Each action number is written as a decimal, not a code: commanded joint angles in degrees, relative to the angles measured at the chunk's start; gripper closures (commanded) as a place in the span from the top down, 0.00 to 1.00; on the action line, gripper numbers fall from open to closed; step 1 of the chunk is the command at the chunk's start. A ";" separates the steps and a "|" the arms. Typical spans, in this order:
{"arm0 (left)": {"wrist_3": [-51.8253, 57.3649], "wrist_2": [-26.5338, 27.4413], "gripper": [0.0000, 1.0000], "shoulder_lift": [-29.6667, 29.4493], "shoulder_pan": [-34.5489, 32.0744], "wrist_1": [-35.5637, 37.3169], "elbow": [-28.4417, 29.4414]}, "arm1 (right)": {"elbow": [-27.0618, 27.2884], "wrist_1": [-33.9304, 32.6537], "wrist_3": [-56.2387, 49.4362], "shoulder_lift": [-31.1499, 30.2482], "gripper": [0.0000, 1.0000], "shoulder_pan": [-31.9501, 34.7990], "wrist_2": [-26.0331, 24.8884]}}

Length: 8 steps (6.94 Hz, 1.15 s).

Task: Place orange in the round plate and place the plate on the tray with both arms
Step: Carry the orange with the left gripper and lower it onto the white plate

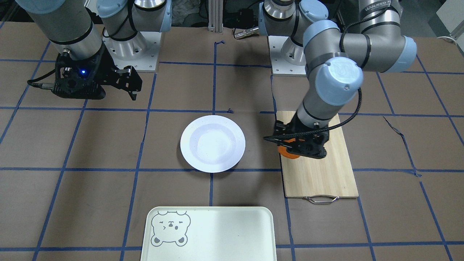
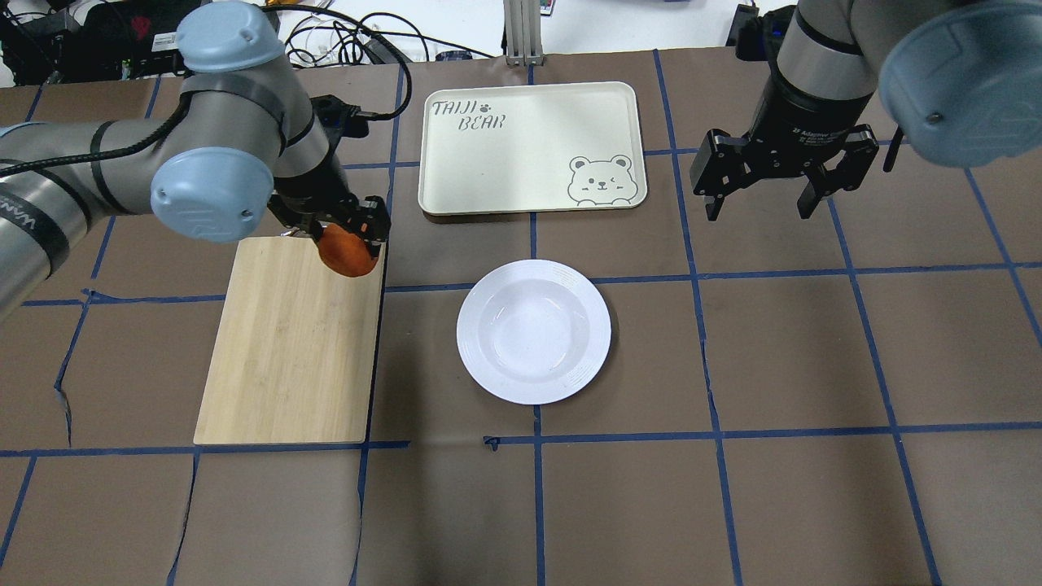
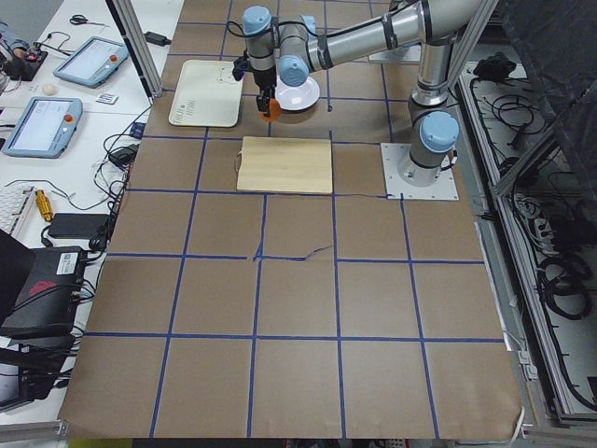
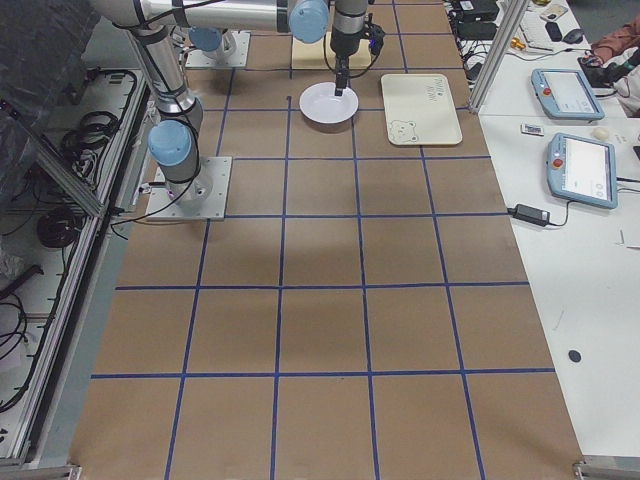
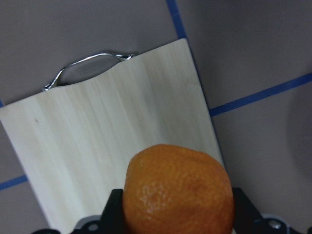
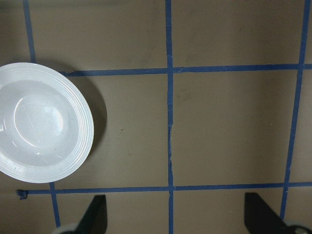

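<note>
The orange [image 2: 348, 251] hangs well above the far right corner of the bamboo board [image 2: 293, 350], with my left gripper [image 2: 346, 236] shut on it. In the left wrist view the orange [image 5: 178, 190] fills the lower middle between the black fingers, with the board [image 5: 102, 146] below. The white round plate [image 2: 533, 330] lies empty on the table's middle, right of the board. Beyond it sits the cream tray [image 2: 531, 146] with its bear drawing. My right gripper [image 2: 757, 195] hovers open, high above the table to the tray's right, holding nothing; its wrist view shows the plate [image 6: 41, 127] at the left.
The bamboo board's metal handle [image 1: 320, 199] points towards the operators' side. Blue tape lines grid the brown table cover. Both arm bases [image 1: 132, 47] stand at the robot's edge. Tablets and cables lie on side benches [image 3: 56, 121] off the table.
</note>
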 commanded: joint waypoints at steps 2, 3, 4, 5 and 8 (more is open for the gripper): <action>-17.83 -11.41 0.00 -4.72 -12.27 3.92 0.91 | 0.00 -0.47 -0.79 0.26 1.00 -2.58 0.00; -18.27 -12.24 0.00 -7.00 -12.64 4.03 0.47 | 0.00 -0.13 -0.88 0.18 1.00 -3.90 0.00; -18.10 -11.82 0.00 -8.50 -13.25 6.91 -0.84 | 0.00 0.05 -1.40 0.35 1.00 -5.74 0.00; -18.10 -11.73 0.69 -9.56 -13.35 9.54 -2.24 | 0.00 0.05 -1.84 0.26 1.00 -6.71 0.08; -18.36 -12.25 1.00 -11.41 -13.43 10.98 -2.70 | 0.00 -1.09 -2.72 0.79 1.00 -6.81 0.70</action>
